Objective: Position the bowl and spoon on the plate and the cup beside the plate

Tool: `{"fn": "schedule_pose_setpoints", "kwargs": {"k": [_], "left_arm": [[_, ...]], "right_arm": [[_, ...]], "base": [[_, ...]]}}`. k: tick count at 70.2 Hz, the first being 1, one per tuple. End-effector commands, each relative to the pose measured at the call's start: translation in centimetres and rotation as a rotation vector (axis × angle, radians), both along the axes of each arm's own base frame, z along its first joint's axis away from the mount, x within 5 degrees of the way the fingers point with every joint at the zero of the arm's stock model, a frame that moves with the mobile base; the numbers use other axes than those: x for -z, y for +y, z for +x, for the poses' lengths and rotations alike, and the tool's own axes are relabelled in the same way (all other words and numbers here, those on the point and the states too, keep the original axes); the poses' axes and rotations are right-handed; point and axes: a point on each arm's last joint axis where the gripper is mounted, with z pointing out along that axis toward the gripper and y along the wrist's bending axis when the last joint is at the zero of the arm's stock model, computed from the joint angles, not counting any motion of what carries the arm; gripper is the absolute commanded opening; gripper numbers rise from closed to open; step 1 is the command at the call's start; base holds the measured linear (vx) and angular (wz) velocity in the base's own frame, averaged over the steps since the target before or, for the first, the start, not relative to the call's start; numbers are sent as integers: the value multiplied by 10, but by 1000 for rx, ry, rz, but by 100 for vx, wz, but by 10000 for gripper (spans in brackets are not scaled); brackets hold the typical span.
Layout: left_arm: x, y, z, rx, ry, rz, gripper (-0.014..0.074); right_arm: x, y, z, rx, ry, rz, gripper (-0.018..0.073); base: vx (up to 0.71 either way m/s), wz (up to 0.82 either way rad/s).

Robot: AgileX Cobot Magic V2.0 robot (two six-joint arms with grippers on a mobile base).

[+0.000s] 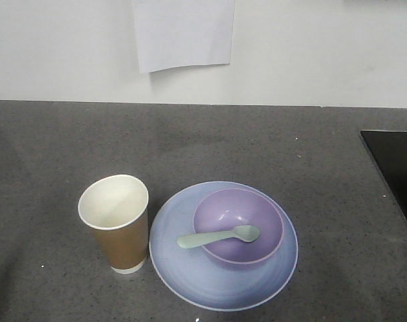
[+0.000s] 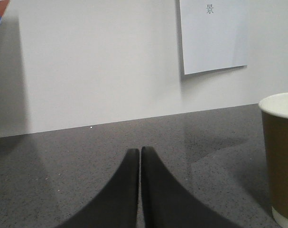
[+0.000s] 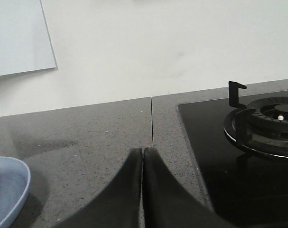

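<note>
The pale blue plate [image 1: 190,268] lies on the grey counter near the front. On it sits the lavender bowl [image 1: 260,218]. The mint-green spoon [image 1: 216,237] rests with its head inside the bowl and its handle over the rim toward the left. The brown paper cup [image 1: 117,225] stands upright just left of the plate. Neither gripper appears in the front view. In the left wrist view my left gripper [image 2: 139,151] is shut and empty, with the cup [image 2: 282,161] at its right. My right gripper [image 3: 143,151] is shut and empty, the plate's rim [image 3: 13,190] to its left.
A black gas hob [image 3: 257,142] with a burner [image 3: 272,118] takes up the counter's right end; its corner [image 1: 391,161] shows in the front view. A white wall runs behind the counter, with a sheet of paper [image 1: 183,33] taped to it.
</note>
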Motion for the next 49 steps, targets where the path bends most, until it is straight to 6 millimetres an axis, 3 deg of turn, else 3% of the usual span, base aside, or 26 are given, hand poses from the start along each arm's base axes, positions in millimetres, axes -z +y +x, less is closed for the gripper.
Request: {"fn": "schedule_pose_setpoints", "kwargs": {"k": [1,49], "left_arm": [[-10,0,-2,-3,-92,-15,-6],[-10,0,-2,-3,-92,-15,-6]], "right_arm": [[-7,0,-1,-3,-91,-16,-11],[-8,4,-1,-60,-106,-13,-11]], "base": [[0,0],[0,0]]}}
